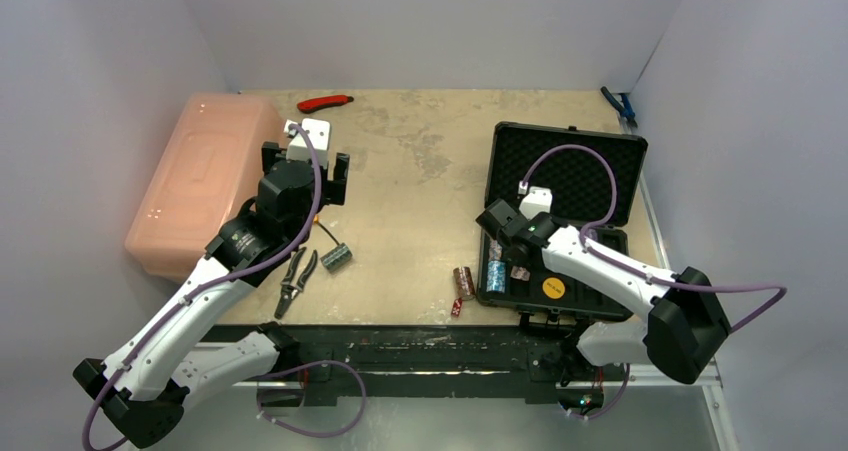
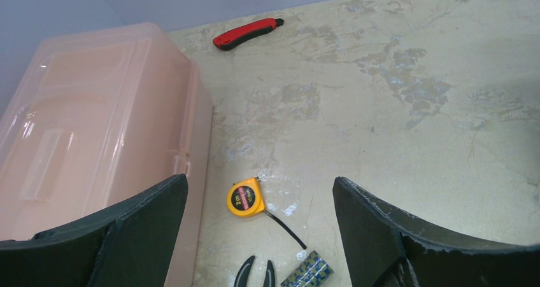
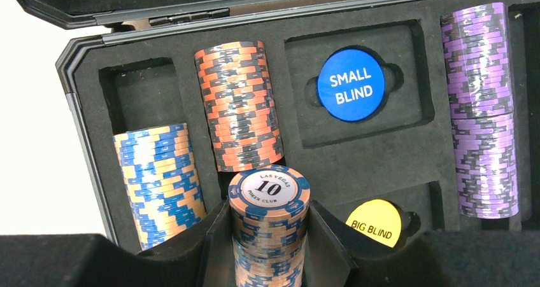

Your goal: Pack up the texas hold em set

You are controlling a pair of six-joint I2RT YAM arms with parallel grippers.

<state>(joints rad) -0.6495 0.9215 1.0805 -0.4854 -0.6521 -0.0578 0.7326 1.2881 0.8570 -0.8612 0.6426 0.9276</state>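
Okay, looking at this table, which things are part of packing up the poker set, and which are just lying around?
Job: black case, chip stacks in its foam, chip stack in the right gripper, blue disc, yellow disc, chip stack beside the case, red dice, chip stack by the pliers.

Lying about: pink box, red utility knife, pliers, yellow tape measure.

One black case [image 1: 520, 156], two blind discs [image 3: 351, 84], one pink box [image 1: 195, 181], one red knife [image 1: 325, 102], one tape measure [image 2: 246, 197]
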